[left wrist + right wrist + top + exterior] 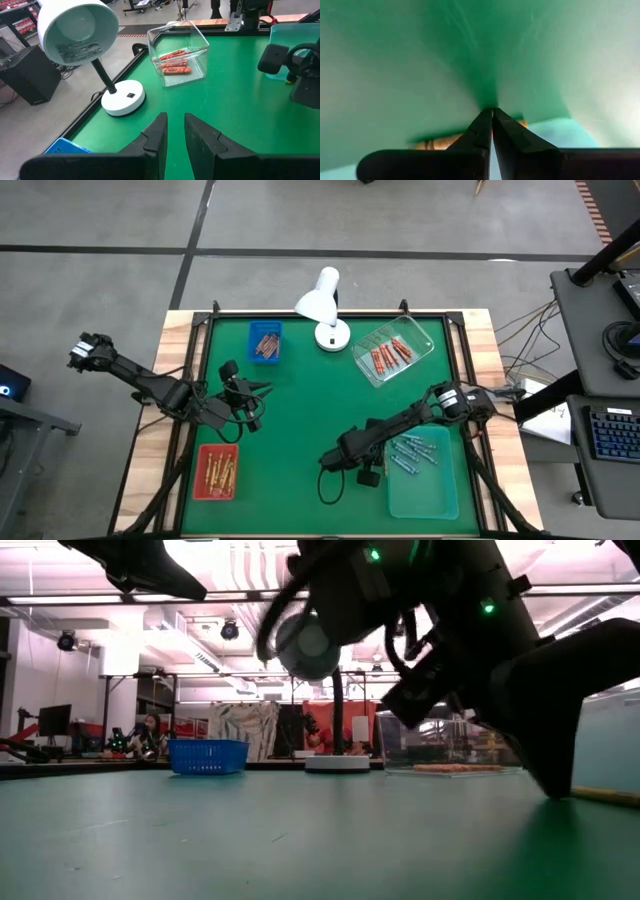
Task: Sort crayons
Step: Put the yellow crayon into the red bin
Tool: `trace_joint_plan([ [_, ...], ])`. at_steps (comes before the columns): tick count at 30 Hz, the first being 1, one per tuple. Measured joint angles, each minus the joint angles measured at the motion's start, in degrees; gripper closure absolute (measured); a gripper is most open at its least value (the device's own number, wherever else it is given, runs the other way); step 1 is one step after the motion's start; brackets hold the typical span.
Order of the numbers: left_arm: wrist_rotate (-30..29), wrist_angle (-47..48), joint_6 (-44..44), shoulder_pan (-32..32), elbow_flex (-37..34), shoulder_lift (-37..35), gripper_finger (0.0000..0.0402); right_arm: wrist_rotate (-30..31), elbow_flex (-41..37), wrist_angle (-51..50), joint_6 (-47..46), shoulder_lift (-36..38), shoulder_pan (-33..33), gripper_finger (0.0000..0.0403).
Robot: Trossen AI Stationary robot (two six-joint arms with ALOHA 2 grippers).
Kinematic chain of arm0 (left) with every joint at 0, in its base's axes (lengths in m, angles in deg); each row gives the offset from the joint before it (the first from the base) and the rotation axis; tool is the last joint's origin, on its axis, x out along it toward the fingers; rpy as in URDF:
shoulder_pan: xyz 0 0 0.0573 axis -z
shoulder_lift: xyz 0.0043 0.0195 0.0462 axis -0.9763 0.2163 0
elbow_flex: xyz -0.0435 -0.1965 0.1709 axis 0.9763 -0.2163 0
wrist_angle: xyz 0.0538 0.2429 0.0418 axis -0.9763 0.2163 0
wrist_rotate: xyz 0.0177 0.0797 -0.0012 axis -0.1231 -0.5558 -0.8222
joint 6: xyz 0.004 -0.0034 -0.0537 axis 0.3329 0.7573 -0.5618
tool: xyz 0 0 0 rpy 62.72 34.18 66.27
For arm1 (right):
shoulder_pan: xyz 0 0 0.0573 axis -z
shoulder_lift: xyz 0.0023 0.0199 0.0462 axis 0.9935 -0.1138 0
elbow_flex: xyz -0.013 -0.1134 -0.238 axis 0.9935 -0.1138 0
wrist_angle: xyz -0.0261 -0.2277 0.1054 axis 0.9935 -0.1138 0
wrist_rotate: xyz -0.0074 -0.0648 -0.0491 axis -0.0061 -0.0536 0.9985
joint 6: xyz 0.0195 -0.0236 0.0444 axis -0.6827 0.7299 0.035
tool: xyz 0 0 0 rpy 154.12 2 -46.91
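Note:
My right gripper [492, 111] is shut. It points steeply down at the green mat, just left of the teal tray [425, 485] that holds light blue crayons [415, 450]. A yellow-gold crayon [434, 144] lies flat on the mat across the line of the fingers, partly hidden by them; the low view shows this crayon [608, 796] beside the fingertip. My left gripper [175, 125] hangs above the mat's left middle, slightly open, with nothing between its fingers. My right gripper comes from above, slanting, with its shut fingertips [555, 785] down at the mat. The yellow-gold crayon lies crosswise right by the fingers. The fingers hide where they would meet, so I cannot tell whether they touch it.
A blue basket [265, 342] with orange-brown crayons stands at the far left. A clear box [392, 352] with red crayons stands at the far right. A red tray [216, 472] with yellow-gold crayons is near left. A white lamp [325, 305] stands at the far edge.

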Motion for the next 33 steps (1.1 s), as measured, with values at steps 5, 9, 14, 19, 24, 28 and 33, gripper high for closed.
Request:
trace_joint_plan([
  [5, 0.0, -0.2, 0.0, 0.0, 0.0, 0.0, 0.0354, 4.5, 4.0, 0.3, 0.5, 0.0, 0.1, 0.0394],
  [9, 0.0, -0.4, 0.0, 0.0, 0.0, 0.0, 0.0354, 4.0, 7.7, -5.0, 0.1, 0.1, 0.6, 0.0394],
  [14, 0.0, -0.4, 0.0, 0.0, 0.0, 0.0, 0.0354, 1.6, 6.4, -7.1, -0.8, 0.2, 0.6, 0.0394],
  [19, 0.0, -0.4, 0.0, 0.0, 0.0, 0.0, 0.0354, 0.1, 3.2, -7.4, -1.1, 0.2, 0.6, 0.0394],
  [24, 0.0, -0.3, 0.0, 0.0, 0.0, 0.0, 0.0354, 0.1, 0.9, -7.6, -1.1, 0.2, 0.5, 0.0394],
  [28, 0.0, -0.3, 0.0, 0.0, 0.0, 0.0, 0.0354, 0.1, -0.8, -7.7, -1.1, 0.2, 0.5, 0.0394],
  [33, 0.0, -0.3, 0.0, 0.0, 0.0, 0.0, 0.0354, 0.1, -1.4, -7.5, -1.1, 0.2, 0.5, 0.0394],
])
